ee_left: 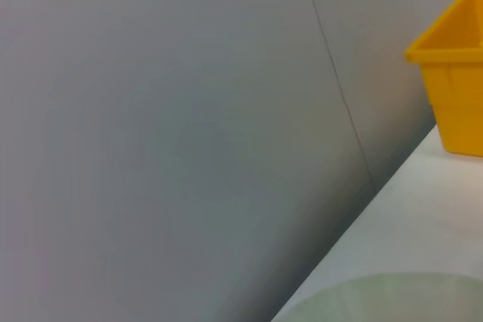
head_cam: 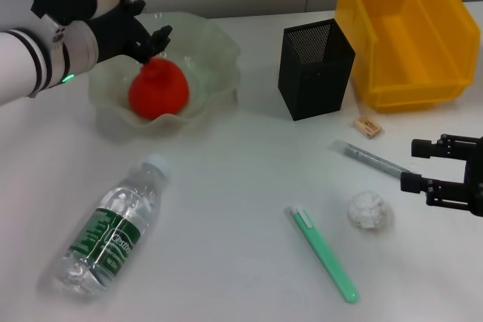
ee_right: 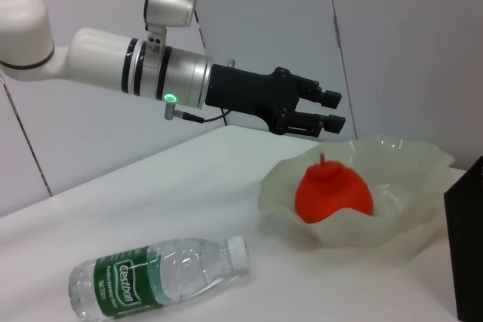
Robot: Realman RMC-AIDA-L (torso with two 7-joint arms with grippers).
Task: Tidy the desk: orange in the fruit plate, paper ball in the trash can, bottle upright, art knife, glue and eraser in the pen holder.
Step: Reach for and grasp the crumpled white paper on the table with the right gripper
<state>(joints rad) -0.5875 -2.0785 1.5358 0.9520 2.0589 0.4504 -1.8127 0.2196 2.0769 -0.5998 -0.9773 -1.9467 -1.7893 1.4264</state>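
You see the round red orange (head_cam: 157,89) lying in the translucent plate (head_cam: 215,47) with wavy rim. The left gripper (ee_right: 333,109) hangs just above it, black fingers (ee_right: 330,98) a little apart, holding nothing. The clear bottle (head_cam: 113,228) lies flat on the table (head_cam: 226,209). The right gripper (head_cam: 417,164) waits near the wrinkly paper ball (head_cam: 369,210), fingers spread.

The bottle (head_cam: 112,235) carries a green label with white lettering that reads "Cestbon".
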